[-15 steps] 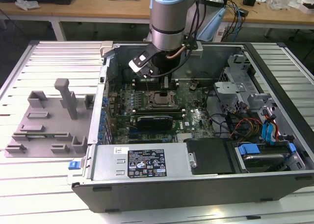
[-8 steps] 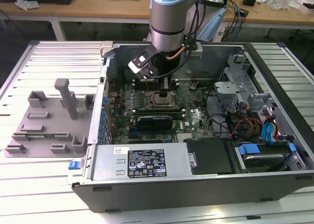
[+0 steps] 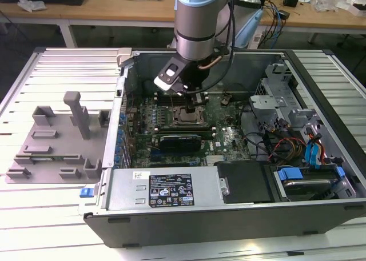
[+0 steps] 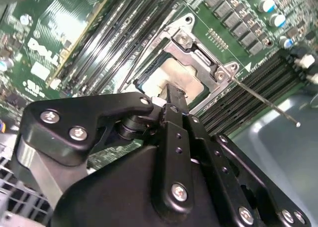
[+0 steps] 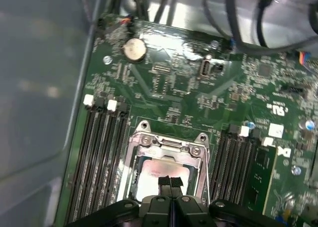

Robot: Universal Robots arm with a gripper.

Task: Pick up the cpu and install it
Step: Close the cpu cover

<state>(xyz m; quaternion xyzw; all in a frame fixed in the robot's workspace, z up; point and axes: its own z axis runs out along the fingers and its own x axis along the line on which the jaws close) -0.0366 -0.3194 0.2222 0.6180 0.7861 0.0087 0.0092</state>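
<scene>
The arm (image 3: 197, 21) reaches down into the open computer case (image 3: 229, 212). The tool (image 3: 197, 105) at its end hangs low over the green circuit board (image 3: 231, 138) on the case floor.

In both wrist views the tool's two black fingers (image 5: 165, 183) are drawn together side by side with barely a line between them. I see nothing pinched between them.

Directly under the fingertips lies the cpu (image 5: 148, 181), a pale flat square. It sits inside the metal socket frame (image 5: 169, 141), level with it and squared up to its edges. The fingertips come down over the pale top near one edge. From where the cameras look, I cannot tell whether they press on it or hover just above.

Rows of dark memory slots (image 5: 99, 152) run along both flanks of the socket, so the tool stands between the two banks. In the second wrist view a thin metal lever (image 4: 263, 100) slants away from a corner of the frame, out past the slots. Further from the tool, across the board, a round silver coin battery (image 5: 134, 49) lies flat.

Well apart from the tool and outside the case, a grey plastic fixture (image 3: 57, 141) with upright blocks rests on the white slatted surface (image 3: 34, 215). The case stands on that same surface.
</scene>
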